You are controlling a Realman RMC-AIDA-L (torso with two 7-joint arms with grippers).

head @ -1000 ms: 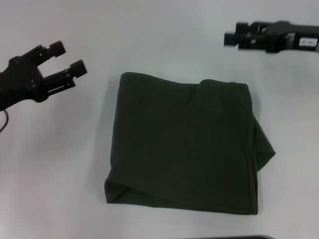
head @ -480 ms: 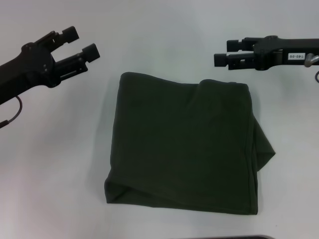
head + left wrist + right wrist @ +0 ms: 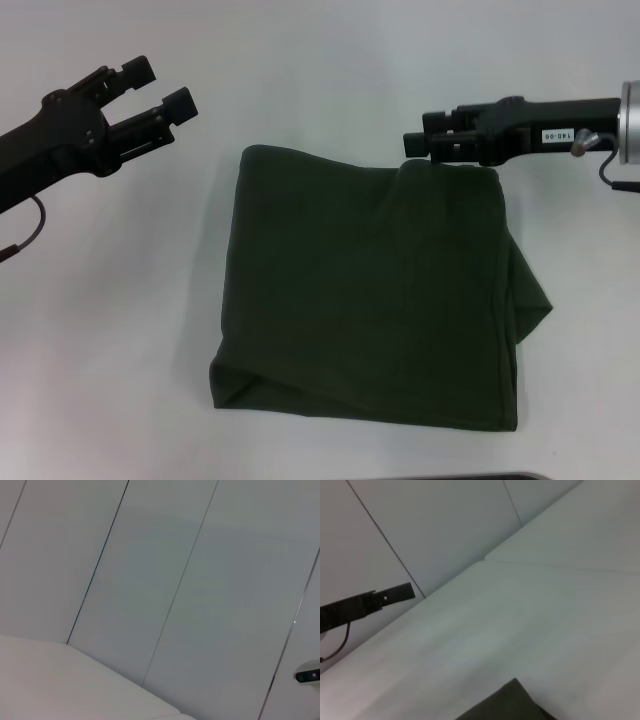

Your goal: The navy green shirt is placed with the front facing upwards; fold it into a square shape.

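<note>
The navy green shirt (image 3: 370, 290) lies folded into a rough rectangle in the middle of the white table, plain side up, with a loose flap sticking out on its right edge. No lettering shows. My right gripper (image 3: 415, 132) hangs over the shirt's far right corner, almost fully open. My left gripper (image 3: 162, 86) stands open over bare table, off the shirt's far left corner. In the right wrist view a corner of the shirt (image 3: 510, 705) shows, with the left gripper (image 3: 395, 592) farther off.
White table (image 3: 120, 300) surrounds the shirt on all sides. A dark edge (image 3: 480, 477) shows at the near rim. The left wrist view holds only grey wall panels (image 3: 165, 580), a strip of table (image 3: 60, 685) and a small black object at the right edge.
My right gripper has moved left and nearer, from beyond the shirt to over its far right corner. The left gripper rose and shifted right, then held still. The shirt has not moved.
</note>
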